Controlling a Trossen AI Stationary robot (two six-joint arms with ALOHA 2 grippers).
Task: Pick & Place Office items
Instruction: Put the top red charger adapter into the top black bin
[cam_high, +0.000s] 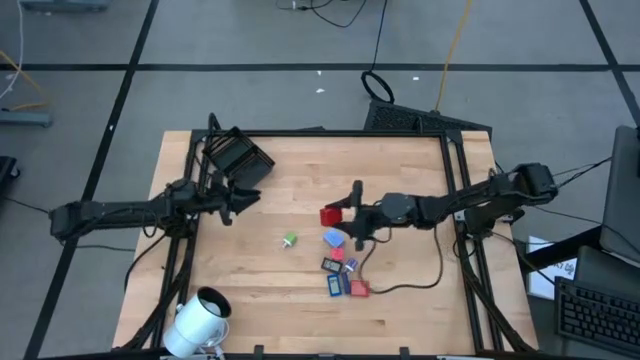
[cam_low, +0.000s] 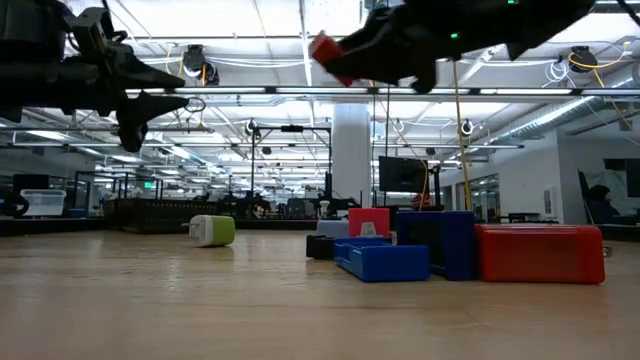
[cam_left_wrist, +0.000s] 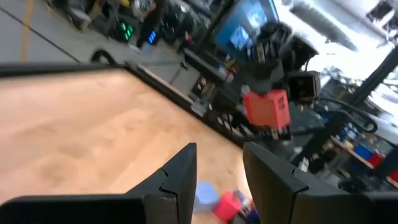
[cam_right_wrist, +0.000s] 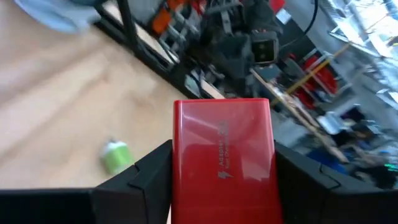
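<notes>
My right gripper (cam_high: 343, 215) hovers over the table's middle, shut on a red flat block (cam_high: 329, 215), which also shows in the low view (cam_low: 325, 50) and the left wrist view (cam_left_wrist: 267, 107). Below and nearer lie the other office items: a green-and-white bit (cam_high: 290, 240), a light blue piece (cam_high: 334, 238), and red, blue and dark rectangles (cam_high: 342, 280) lying close together on the wood. My left gripper (cam_high: 235, 200) is open and raised near the table's left side, holding nothing. My right gripper pinches the red block (cam_right_wrist: 221, 155) between its two fingers (cam_right_wrist: 146, 171), one on each long side. The fingers come roughly level from the table's right. The block's free end (cam_right_wrist: 221, 109) sticks out ahead of them. It is lifted well clear of the table.
A black compartmented tray (cam_high: 238, 155) sits at the far left corner, close to my left gripper. A large white cylinder (cam_high: 200, 318) lies at the near left edge. A dark cable (cam_high: 410, 285) runs across the wood on the right. Bare wood shows between the tray and the items.
</notes>
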